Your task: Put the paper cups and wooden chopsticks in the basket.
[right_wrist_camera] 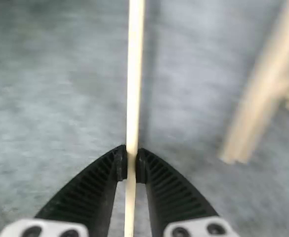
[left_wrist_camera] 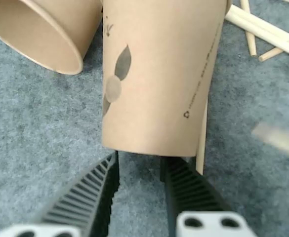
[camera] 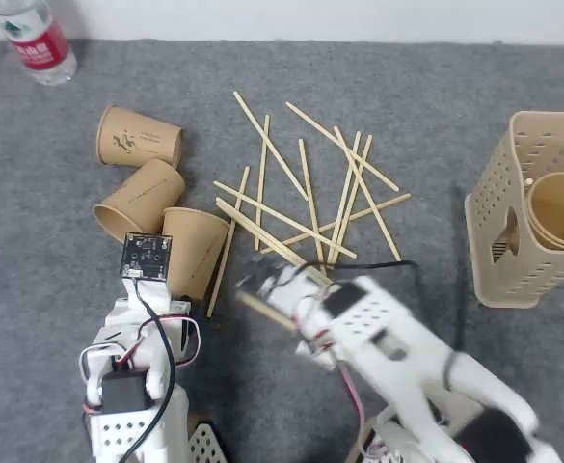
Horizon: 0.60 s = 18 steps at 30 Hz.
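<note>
Nothing is legible: the bottle [camera: 31, 34] at eleven o'clock wears a red label [camera: 42, 46] with white print, and the paper cup [left_wrist_camera: 159, 74] bears tiny marks.

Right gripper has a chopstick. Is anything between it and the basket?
Yes, a cable. The right gripper is shut on a chopstick, and the arm's black cable crosses over the grey mat from there to the basket; the loose chopsticks lie flat on the far side of that path. Stacked cups already sit in the basket's near compartment.

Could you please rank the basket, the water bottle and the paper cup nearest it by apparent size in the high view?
1. basket.
2. paper cup and water bottle look alike; the bottle is cut off, so unranked.
</note>
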Motion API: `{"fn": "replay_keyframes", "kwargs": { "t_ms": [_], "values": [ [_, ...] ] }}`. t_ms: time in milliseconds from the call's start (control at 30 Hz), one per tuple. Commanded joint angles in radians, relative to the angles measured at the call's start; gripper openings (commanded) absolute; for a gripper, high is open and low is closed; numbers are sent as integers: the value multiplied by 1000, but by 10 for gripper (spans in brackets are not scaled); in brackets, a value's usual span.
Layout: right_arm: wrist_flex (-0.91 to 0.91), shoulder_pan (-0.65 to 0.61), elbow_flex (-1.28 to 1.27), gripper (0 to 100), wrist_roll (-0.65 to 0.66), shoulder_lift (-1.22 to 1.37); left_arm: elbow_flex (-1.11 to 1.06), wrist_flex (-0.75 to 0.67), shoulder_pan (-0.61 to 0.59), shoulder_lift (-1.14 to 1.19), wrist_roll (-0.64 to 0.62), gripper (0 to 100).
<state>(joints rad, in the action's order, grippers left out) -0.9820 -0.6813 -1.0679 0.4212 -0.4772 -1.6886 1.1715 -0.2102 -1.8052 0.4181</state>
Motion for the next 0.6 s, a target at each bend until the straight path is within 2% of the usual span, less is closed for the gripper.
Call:
{"fn": "replay_keyframes", "kwargs": {
  "t_ms": [0,333,567],
  "values": [
    [-2,124,-61,7,-12,-277,5,-14,6,-11,6,130],
    [-76,375,-394,7,-155,-1371,5,-12,6,-11,6,130],
    [18,390,-385,7,-160,-1182,5,0,8,-12,6,130]
  ]
}}
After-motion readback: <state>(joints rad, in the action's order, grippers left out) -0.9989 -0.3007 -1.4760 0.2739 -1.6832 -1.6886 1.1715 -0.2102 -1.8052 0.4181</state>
